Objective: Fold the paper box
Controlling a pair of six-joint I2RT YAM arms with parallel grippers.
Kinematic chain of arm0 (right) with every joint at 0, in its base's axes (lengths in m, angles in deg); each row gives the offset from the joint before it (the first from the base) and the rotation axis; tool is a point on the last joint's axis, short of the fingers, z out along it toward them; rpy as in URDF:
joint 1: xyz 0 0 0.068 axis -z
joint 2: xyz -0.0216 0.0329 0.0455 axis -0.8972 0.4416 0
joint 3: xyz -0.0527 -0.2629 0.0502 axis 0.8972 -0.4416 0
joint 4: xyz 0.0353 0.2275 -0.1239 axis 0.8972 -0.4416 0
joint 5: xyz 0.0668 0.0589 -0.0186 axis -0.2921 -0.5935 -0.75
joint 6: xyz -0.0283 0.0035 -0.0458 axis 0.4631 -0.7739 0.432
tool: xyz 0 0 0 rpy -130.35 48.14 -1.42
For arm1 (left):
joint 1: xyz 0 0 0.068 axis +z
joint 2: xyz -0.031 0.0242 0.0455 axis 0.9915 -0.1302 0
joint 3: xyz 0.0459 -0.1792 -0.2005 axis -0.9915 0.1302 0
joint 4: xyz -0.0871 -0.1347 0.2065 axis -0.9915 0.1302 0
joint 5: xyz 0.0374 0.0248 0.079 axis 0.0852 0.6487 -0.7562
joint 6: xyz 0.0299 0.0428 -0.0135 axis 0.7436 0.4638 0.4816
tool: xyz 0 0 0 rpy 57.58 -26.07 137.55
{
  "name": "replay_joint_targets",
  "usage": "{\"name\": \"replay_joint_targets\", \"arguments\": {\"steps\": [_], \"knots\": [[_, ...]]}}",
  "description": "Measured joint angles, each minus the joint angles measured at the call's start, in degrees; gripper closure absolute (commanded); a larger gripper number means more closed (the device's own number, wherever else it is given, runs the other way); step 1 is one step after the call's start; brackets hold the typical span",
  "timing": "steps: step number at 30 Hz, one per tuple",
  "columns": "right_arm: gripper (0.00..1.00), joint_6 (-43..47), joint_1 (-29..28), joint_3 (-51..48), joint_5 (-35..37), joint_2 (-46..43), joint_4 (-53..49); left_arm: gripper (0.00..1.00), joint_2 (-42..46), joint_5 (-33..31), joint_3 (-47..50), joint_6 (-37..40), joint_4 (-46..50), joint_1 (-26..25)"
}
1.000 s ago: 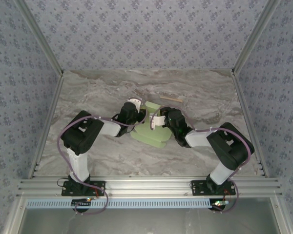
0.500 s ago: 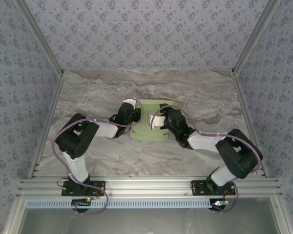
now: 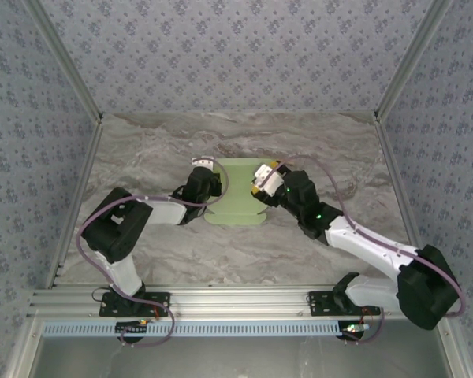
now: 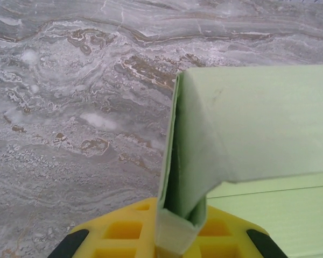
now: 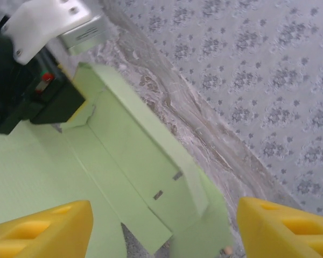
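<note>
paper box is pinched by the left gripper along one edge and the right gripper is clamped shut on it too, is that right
One thing is off: the right gripper is open, not clamped on it. The right wrist view shows its yellow fingers wide apart with nothing between them. The left gripper does pinch an edge of the paper box.

Right gripper (image 5: 164, 231) spread wide above the paper box (image 5: 124, 156), left gripper (image 5: 70, 110) at the box's upper-left edge.
</note>
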Motion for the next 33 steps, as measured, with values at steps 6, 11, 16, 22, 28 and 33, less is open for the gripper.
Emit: {"name": "replay_joint_targets", "arguments": {"steps": [6, 11, 16, 22, 28, 33], "knots": [[0.27, -19.23, 7.48, 6.8, -3.74, -1.25, -10.73, 0.88, 0.22, -0.87, 0.0, 0.2, 1.31, -0.02], [0.27, -30.38, 8.35, 17.97, -7.87, 5.73, -19.67, 0.88, 0.87, -1.29, 0.0, 0.66, 1.51, -0.13], [0.27, -36.92, 8.31, 24.13, -12.59, 13.18, -25.0, 0.88, 1.27, -1.33, 0.02, 1.03, 1.6, -0.17], [0.28, -40.72, 8.31, 29.29, -16.02, 20.28, -28.13, 0.87, 1.38, -1.68, 0.02, 1.07, 1.6, -0.55], [0.28, -42.34, 9.09, 31.54, -17.03, 23.93, -28.24, 0.87, 1.38, -1.7, 0.02, 1.49, 1.57, -0.55], [0.27, -43.23, 10.14, 31.54, -17.09, 25.7, -28.35, 0.87, 1.4, -1.7, 0.11, 1.51, 1.57, -0.55]]}}
